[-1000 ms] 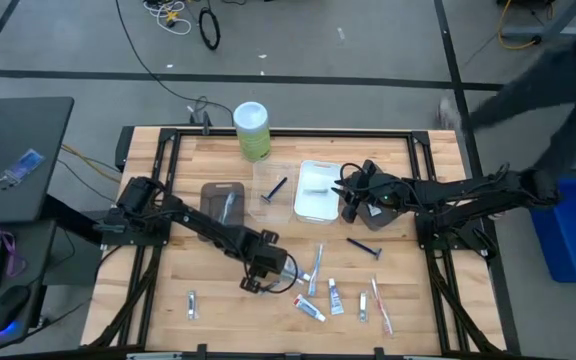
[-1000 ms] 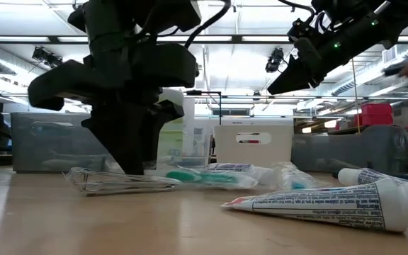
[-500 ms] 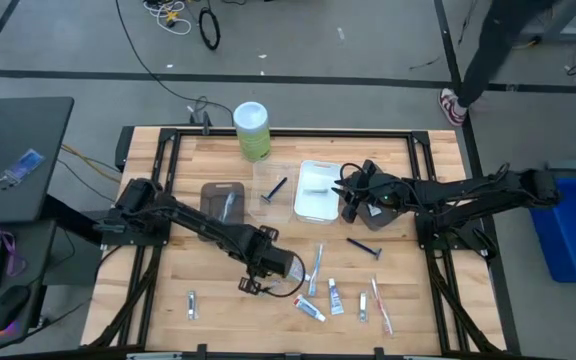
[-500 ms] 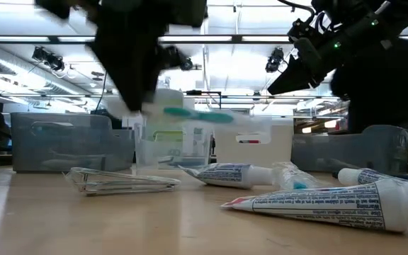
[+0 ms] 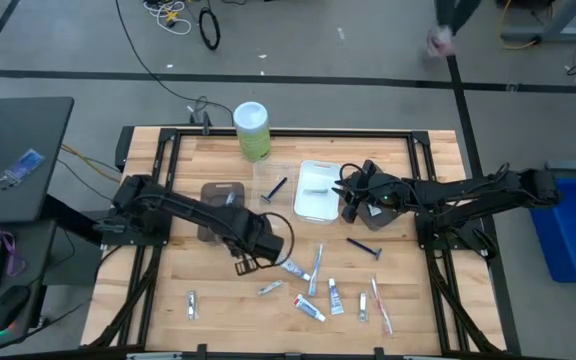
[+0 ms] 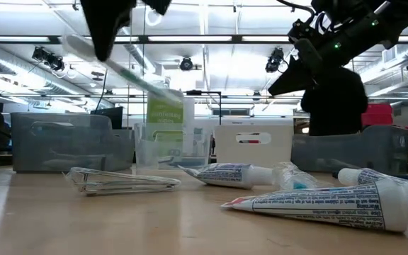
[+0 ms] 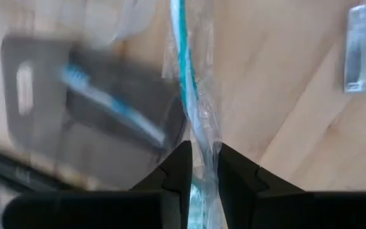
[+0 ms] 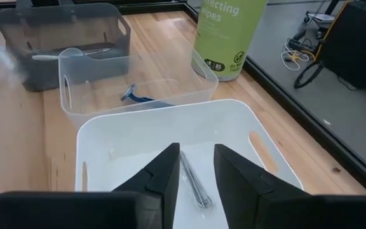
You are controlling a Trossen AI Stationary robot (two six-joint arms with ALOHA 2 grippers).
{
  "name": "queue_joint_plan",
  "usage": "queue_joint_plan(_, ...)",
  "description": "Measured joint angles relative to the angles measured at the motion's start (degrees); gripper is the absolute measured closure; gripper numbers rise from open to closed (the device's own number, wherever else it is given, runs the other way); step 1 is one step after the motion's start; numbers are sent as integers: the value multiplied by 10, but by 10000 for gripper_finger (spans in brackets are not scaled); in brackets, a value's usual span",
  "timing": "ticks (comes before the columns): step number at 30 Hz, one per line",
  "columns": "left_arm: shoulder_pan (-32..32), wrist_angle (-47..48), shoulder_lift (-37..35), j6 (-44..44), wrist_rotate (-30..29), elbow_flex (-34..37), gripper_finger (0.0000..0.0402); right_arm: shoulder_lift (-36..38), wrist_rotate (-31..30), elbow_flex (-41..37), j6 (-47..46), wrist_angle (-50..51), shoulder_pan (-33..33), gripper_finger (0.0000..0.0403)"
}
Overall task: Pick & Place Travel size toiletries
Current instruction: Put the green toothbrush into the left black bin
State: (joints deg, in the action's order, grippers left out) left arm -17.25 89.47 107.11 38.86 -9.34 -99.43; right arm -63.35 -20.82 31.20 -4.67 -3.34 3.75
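At about 8 o'clock of the table's middle, the left gripper point(image 7: 200, 166) is clenched on a wrapped teal toothbrush point(image 7: 184, 57), held in the air just beside the grey tray point(image 5: 222, 201), which already holds a blue toothbrush point(image 7: 110, 105). Toothpaste tubes point(image 5: 309, 308) and other small toiletries lie on the table point(image 5: 398, 300) around 5 o'clock. At 2 o'clock the right gripper point(image 8: 194, 166) hangs with fingers parted over the white tray point(image 8: 234, 130), where a silver piece point(image 8: 194, 182) lies.

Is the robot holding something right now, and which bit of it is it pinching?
Yes. The left gripper is shut on a wrapped teal toothbrush, pinching it near one end. The right gripper, over the white tray, holds nothing.
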Motion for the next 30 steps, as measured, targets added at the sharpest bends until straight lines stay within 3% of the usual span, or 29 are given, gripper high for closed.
queue_joint_plan(8, 44, 9, -18, 120, -12, 126, 347, 0, 0, 0, 0, 1, 0, 296)
queue_joint_plan(16, 87, -10, -25, 187, -34, 230, 347, 0, 0, 0, 0, -1, 0, 300)
queue_joint_plan(23, 111, -137, -25, 151, -31, 291, 340, 0, 0, 0, 0, -3, 0, 300)
queue_joint_plan(30, 116, -148, -25, 83, -35, 296, 298, 0, 0, 0, 0, -4, 0, 302)
